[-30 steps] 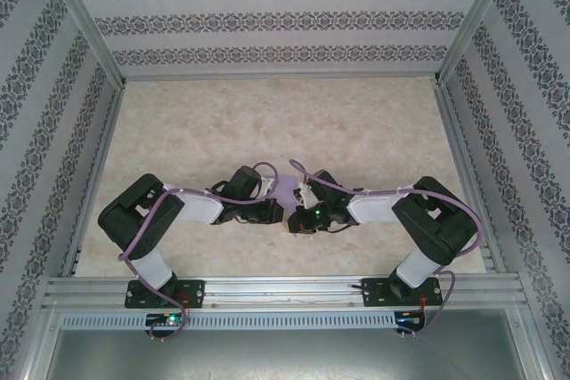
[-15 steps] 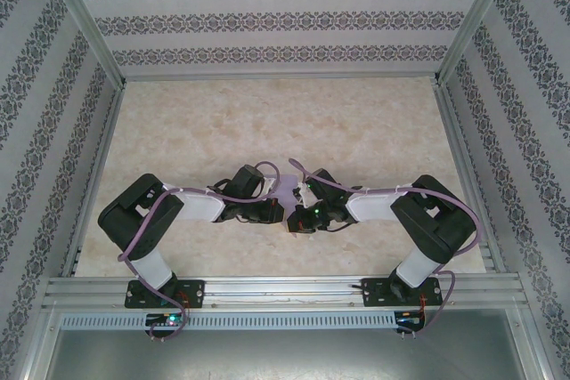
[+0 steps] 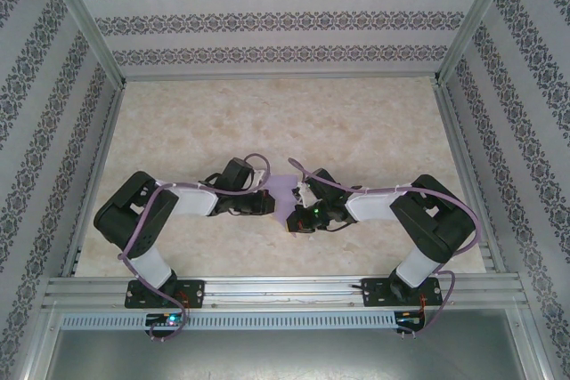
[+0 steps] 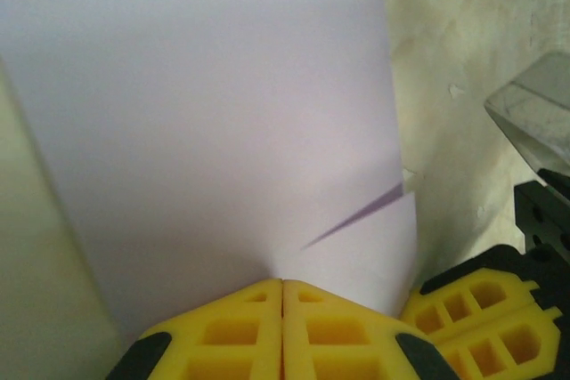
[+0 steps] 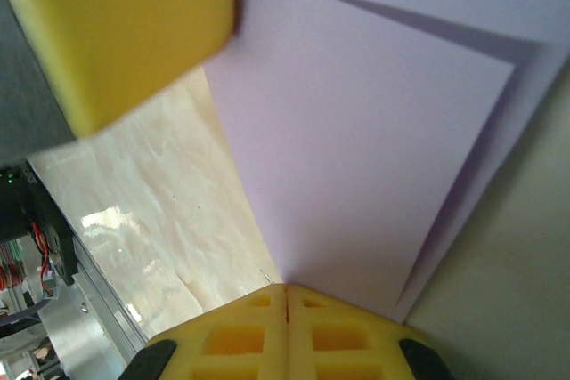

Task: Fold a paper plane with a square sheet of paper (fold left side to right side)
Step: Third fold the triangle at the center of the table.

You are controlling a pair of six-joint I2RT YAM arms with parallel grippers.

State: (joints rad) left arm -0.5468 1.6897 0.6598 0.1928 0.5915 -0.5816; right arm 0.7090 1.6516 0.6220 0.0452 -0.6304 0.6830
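Lilac paper sheet (image 4: 214, 104) lying on desk (image 3: 356, 122) between arms, one folded flap overlapping. Left end effector (image 4: 282, 289) and right end effector (image 5: 286, 293) both closed, tips meeting sheet edge. Early stage; dart folds probably remaining.

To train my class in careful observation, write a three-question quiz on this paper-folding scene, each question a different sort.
1. True or false: the left claw is shut on the lilac paper.
2. The right claw is: A) wide open; B) shut on the paper; C) gripping a pen.
3. Fill in: both claws' fingers are coloured ____.
Key: 1 true; 2 B; 3 yellow.
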